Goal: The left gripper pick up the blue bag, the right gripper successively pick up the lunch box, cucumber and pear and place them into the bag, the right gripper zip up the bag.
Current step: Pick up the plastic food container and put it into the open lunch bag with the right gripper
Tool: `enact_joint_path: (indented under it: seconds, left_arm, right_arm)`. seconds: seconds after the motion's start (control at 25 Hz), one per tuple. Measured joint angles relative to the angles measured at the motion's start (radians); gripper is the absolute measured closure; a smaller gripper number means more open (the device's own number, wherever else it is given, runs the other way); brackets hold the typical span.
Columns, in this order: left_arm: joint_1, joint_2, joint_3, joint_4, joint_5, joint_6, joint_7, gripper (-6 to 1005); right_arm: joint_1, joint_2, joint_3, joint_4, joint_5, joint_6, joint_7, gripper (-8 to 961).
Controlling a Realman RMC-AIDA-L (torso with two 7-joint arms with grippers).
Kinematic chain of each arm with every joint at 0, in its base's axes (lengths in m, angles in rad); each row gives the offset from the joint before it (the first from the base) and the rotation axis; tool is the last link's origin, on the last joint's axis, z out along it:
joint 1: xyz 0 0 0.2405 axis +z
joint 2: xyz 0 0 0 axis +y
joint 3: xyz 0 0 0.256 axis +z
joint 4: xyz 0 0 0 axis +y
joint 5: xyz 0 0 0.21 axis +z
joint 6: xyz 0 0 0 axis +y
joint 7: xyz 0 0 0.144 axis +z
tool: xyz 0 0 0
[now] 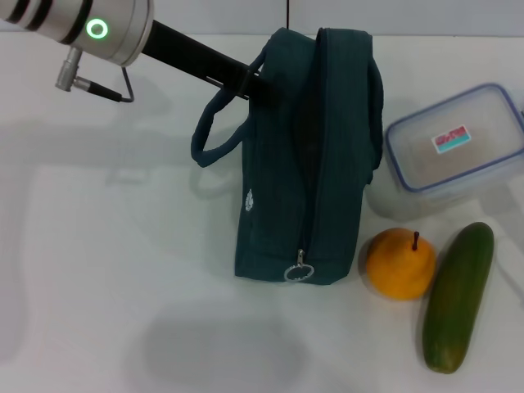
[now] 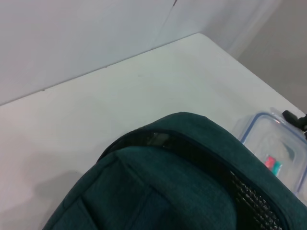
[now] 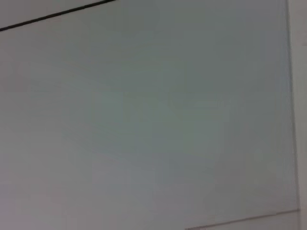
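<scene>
The blue bag [image 1: 303, 164] is held up above the middle of the white table, and its shadow falls apart from it towards the front. Its zipper gapes along the top, with the ring pull [image 1: 299, 272] at the near end. My left gripper [image 1: 252, 83] reaches in from the back left and is shut on the bag's far upper edge beside a loop handle [image 1: 214, 131]. The left wrist view shows the bag [image 2: 168, 191] close up. To the right lie the pear [image 1: 399, 264] and cucumber [image 1: 458, 296], and my right gripper holds the lunch box up in the air. Something small and black shows at the lunch box's edge.
The white table [image 1: 98, 246] stretches bare to the bag's left and front. A pale wall [image 2: 86, 38] rises behind the table's far edge. A small black part [image 2: 293, 118] shows by the lunch box [image 2: 278, 153]; I cannot tell what it is. The right wrist view holds only a plain pale surface.
</scene>
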Motion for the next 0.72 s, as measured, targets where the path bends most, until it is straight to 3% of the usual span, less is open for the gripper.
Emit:
enact_joint_path:
  seconds: [0.72]
  left_arm:
    - [-0.02,-0.006,0.001,-0.023,0.012,-0.054,-0.003,942]
  right_arm:
    - [0.024,0.002,0.095,0.036,0.011,-0.176,0.032,846]
